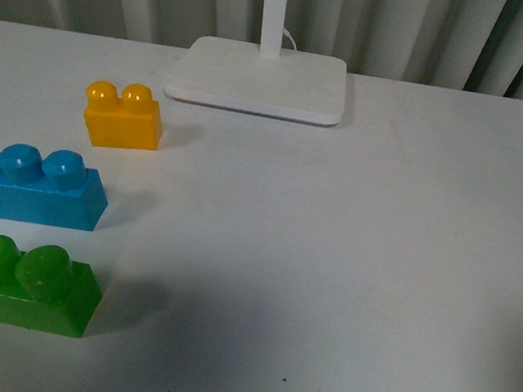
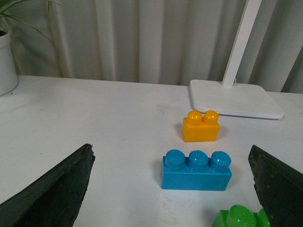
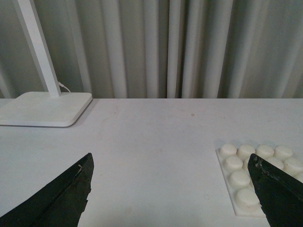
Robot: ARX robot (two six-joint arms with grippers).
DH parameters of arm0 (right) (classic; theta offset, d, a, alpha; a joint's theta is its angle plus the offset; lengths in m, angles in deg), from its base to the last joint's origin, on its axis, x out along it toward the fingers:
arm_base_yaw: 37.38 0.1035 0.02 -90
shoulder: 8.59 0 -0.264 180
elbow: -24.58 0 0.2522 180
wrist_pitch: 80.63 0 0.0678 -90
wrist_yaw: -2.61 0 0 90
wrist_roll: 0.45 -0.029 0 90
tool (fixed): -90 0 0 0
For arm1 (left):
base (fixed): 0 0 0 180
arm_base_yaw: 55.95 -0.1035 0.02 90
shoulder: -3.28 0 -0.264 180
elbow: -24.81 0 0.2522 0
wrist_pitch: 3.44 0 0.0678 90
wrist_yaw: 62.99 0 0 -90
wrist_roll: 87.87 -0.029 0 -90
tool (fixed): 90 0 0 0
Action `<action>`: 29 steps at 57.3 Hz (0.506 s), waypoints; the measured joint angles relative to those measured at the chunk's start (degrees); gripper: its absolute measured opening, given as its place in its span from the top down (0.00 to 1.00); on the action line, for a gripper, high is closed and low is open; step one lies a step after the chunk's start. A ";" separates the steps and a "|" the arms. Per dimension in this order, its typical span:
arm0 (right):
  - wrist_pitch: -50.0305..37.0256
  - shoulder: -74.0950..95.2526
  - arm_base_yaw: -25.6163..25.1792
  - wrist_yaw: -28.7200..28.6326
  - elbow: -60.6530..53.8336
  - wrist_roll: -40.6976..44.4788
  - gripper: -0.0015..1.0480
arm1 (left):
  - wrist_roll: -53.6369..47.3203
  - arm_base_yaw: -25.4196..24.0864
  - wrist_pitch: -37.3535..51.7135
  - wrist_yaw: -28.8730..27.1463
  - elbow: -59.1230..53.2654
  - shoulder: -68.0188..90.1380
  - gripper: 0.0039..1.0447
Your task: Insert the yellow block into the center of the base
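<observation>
Yellow block (image 1: 123,118), 2 studs up, stands near blue 3-stud brick (image 1: 33,186)

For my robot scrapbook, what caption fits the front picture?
Yellow block, blue brick and green brick wait in a row on the white table near a lamp stand.

The left gripper (image 2: 170,147) holds its 2 dark fingers (image 2: 52,189) spread wide apart, gripping nothing. The right gripper (image 3: 170,157) has its 2 fingers (image 3: 52,198) equally splayed, gripping nothing.
</observation>
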 joint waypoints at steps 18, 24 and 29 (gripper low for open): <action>0.00 0.00 0.00 0.00 0.00 0.00 0.09 | -0.02 0.00 0.00 0.00 0.00 0.00 0.06; 0.00 0.00 0.00 0.00 0.00 0.00 0.09 | -0.02 0.00 0.00 0.00 0.00 0.00 0.06; 0.00 0.00 0.00 0.00 0.00 0.00 0.09 | 0.00 0.00 -0.02 0.00 0.00 0.00 0.06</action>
